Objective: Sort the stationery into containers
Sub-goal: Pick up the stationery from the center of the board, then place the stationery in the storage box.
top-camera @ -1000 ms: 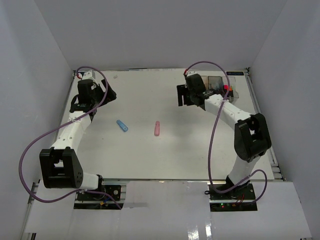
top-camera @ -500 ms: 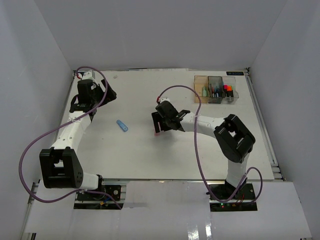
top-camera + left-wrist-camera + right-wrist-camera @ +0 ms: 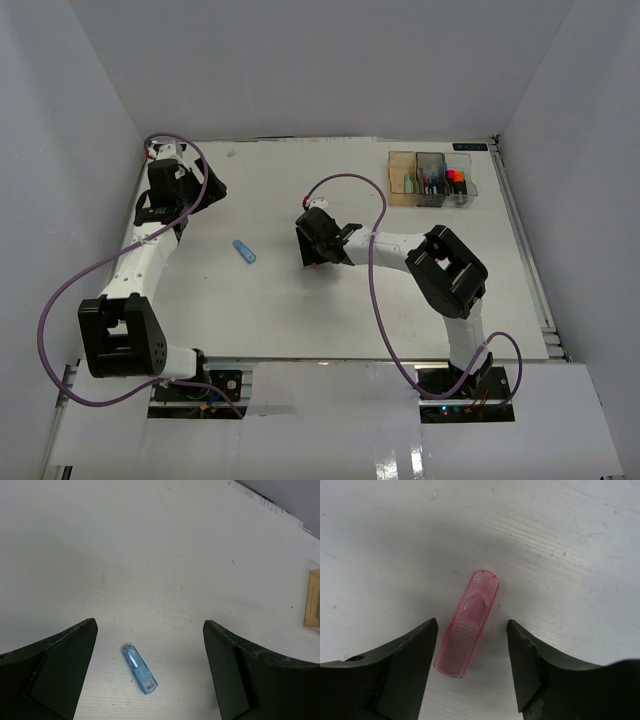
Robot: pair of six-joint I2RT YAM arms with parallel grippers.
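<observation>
- The right end effector [image 3: 472, 642] was spread wide, and the pink stick [image 3: 468, 630] lay flat on the surface [image 3: 570, 555] between its fingers, touching neither as far as we could see
- The stick sat a little askew to the fingers; we judged that a squeeze could twist it or squirt the smooth rounded plastic out sideways
- Pinched too high, it might slip off on the way to the containers [image 3: 395, 186] at the far right corner
- The left end effector [image 3: 149, 630] hung spread and empty, with the blue stick [image 3: 139, 669] lying on the surface below it
- From above, the right end effector covered most of the pink stick
- We couldn't tell how close its fingertips were to the surface
- The containers' contents were too small to make out, and the left wrist view caught only a sliver of amber wall
</observation>
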